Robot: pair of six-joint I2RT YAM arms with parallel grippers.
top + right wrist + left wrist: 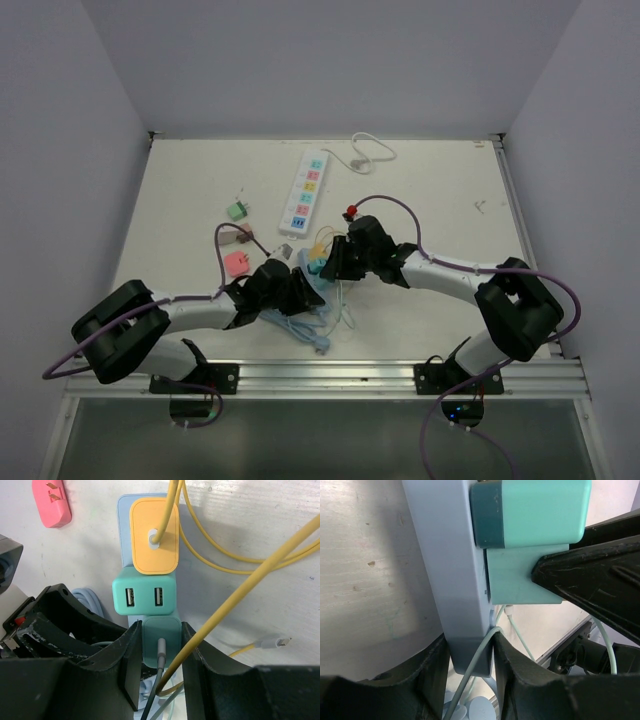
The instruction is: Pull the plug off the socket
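A pale blue socket strip (pixel 455 570) lies between both arms at the table's middle. My left gripper (pixel 470 650) is shut on the strip's end, a thin pale green cable caught beside it. Three plugs sit in the strip: an orange one (pixel 154 535) with a yellow cable, a teal two-port USB one (pixel 145 596), and a teal plug (pixel 161 637) with a grey cable. My right gripper (pixel 161 647) is shut on that last teal plug, one finger on each side. In the top view the two grippers, left (pixel 295 290) and right (pixel 335 262), meet closely.
A white power strip (pixel 305 190) with coloured sockets lies farther back, with its white cord (pixel 365 150). A green plug (pixel 237 211) and a pink plug (pixel 237 262) lie loose at the left. Yellow cable (pixel 240 590) loops over my right fingers. Coiled blue cable (pixel 310 325) lies near the front edge.
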